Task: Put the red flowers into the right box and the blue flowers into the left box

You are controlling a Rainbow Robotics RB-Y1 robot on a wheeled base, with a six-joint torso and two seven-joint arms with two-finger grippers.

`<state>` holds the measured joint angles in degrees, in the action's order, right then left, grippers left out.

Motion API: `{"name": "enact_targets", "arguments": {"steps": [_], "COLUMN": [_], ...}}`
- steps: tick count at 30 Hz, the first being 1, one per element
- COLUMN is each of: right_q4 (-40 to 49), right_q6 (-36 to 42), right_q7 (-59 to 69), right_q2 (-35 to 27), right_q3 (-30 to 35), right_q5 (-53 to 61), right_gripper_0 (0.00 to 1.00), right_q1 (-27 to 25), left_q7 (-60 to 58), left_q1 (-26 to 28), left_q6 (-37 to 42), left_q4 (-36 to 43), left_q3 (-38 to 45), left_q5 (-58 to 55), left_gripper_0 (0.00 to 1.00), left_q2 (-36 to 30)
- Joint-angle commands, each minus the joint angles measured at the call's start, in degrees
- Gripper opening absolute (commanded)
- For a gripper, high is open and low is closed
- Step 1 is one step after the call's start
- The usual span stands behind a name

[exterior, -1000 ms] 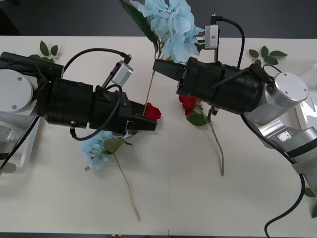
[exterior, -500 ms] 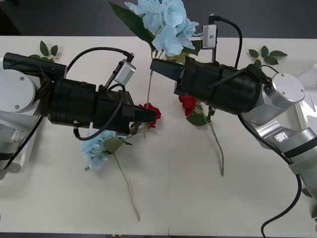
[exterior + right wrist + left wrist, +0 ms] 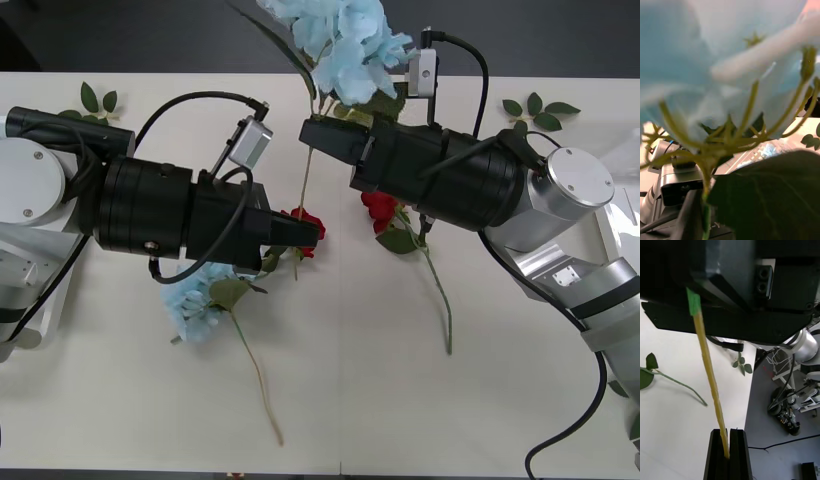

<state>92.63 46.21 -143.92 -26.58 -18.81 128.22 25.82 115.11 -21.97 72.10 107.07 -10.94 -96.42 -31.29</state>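
White desk (image 3: pixel 400 400) littered with flowers. Right tool (image 3: pixel 312 135) releases blue hydrangea (image 3: pixel 345 45) stem near bloom, held aloft; left tool (image 3: pixel 312 232) pinches same stem's lower end. Roses (image 3: pixel 382 208) and second hydrangea (image 3: pixel 195 305) lie unsorted. Handover midway, most sorting left.

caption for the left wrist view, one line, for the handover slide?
Left gripper, black fingers shut on the pale yellow-green stem of the sky-blue hydrangea, which the right gripper is releasing higher up.
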Motion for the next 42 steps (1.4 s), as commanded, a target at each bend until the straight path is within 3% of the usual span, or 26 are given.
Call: {"name": "enact_targets", "arguments": {"steps": [1, 10, 18, 31, 35, 42], "right_q4": [0.9, 0.9, 0.9, 0.9, 0.9, 0.9], "right_q6": [0.5, 1.2, 2.5, 3.8, 9.3, 21.2], "right_q7": [-3.0, -5.1, -3.1, 16.2, 23.7, 34.0], "right_q2": [0.3, -0.5, -5.6, -14.8, -15.2, -15.3], "right_q3": [0.1, 0.1, -1.3, -12.7, -13.1, -13.1], "right_q5": [0.1, 0.4, -4.5, -29.5, -39.3, -55.0], "right_gripper_0": [1.00, 1.00, 1.00, 1.00, 1.00, 1.00], "right_q1": [1.8, 2.0, 4.5, 11.3, 12.9, 15.4], "left_q7": [2.0, 2.2, 2.6, 1.6, 0.8, -4.5], "left_q1": [-1.0, 1.5, 5.8, 20.4, 23.6, 24.5], "left_q6": [1.8, 13.9, 21.1, 20.8, 19.0, 18.6], "left_q4": [0.8, 0.8, 0.8, 0.8, 0.8, 0.8], "left_q3": [3.3, 17.7, 31.2, 46.9, 49.9, 51.2], "left_q5": [-1.7, -2.7, -2.5, 8.6, 16.1, 30.1], "left_gripper_0": [0.00, 0.00, 0.00, 0.00, 0.00, 0.00], "left_q2": [-1.8, -3.0, -5.3, -17.6, -19.2, -20.7]}}
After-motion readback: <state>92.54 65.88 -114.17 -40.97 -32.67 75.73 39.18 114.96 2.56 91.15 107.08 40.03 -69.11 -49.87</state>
